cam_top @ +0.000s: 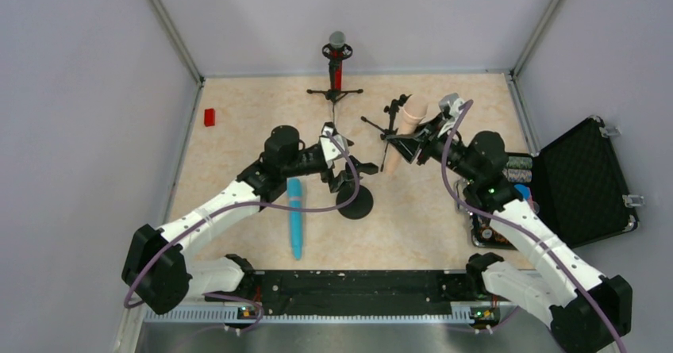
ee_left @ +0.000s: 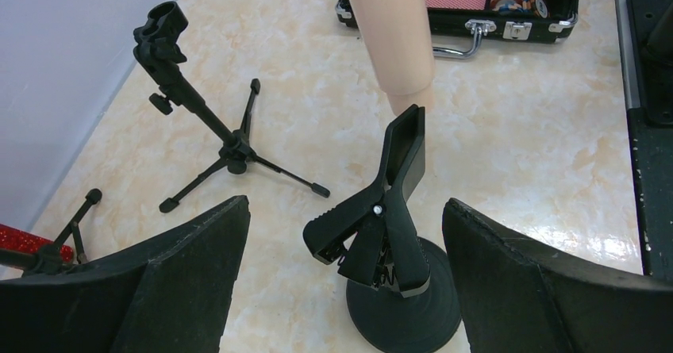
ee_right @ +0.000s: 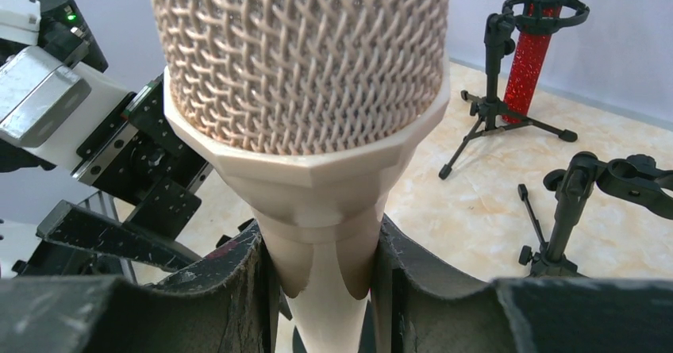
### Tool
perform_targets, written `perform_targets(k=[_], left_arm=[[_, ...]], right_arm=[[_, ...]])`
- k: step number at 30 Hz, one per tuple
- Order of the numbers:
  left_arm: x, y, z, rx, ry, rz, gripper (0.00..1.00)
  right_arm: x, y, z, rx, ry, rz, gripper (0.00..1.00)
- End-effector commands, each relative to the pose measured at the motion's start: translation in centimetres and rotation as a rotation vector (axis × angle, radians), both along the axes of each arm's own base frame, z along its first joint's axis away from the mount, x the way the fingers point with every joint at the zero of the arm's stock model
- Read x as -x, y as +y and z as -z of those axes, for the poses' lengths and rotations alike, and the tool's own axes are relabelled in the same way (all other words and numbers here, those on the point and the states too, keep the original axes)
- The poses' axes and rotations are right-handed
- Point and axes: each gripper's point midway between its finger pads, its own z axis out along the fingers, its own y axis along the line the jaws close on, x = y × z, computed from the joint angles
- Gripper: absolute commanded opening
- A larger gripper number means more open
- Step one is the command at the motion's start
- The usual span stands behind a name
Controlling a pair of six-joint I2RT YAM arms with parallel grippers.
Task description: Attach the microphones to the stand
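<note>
The peach-beige microphone (ee_right: 309,91) is tilted, with my right gripper (ee_right: 325,266) shut on its handle below the mesh head. Its tail end (ee_left: 393,36) hangs just over the upper jaw of the black clip stand (ee_left: 389,234) on its round base. My left gripper (ee_left: 345,205) is open, its fingers on either side of that clip without touching it. The glittery red microphone (cam_top: 337,67) stands clipped in a tripod stand at the back. A second tripod stand (cam_top: 389,123) is empty. The light-blue microphone (cam_top: 295,216) lies flat on the table beside the left arm.
An open black case (cam_top: 583,182) with poker chips and cards lies at the right edge. A small red block (cam_top: 209,117) sits near the left wall. Grey walls close in the table on three sides.
</note>
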Motion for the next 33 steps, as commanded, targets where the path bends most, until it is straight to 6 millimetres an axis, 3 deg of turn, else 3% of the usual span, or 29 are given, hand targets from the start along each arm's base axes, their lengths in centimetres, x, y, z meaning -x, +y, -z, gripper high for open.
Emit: perform_targets(k=[1,7,11,22,33], left_arm=[[-0.3,-0.3,-2.2,0.075,-0.045,-0.007,0.95],[0.6,-0.3,-2.9,0.093,-0.065,0.03,0.97],[0.9,-0.4,-3.3,0.105,-0.042,0.038,0.97],[1.9,-0.3,-3.6,0.106,-0.077,0.088,0.97],[1.5,0.2,-2.8,0.078,-0.089,0.058,0.98]], right_arm=[[1.2,-0.3,-2.3,-0.025,-0.072,-0.026,0.0],[4.4,1.1,-2.9,-0.009,-0.128,-0.206,0.0],[5.5,1.8,-3.3,-0.019,-0.167,-0.27,0.0],[3.3,3.2,-3.6,-0.035,-0.167,-0.154,0.0],[3.9,2.5,-3.1,-0.016,-0.195,-0.129,0.0]])
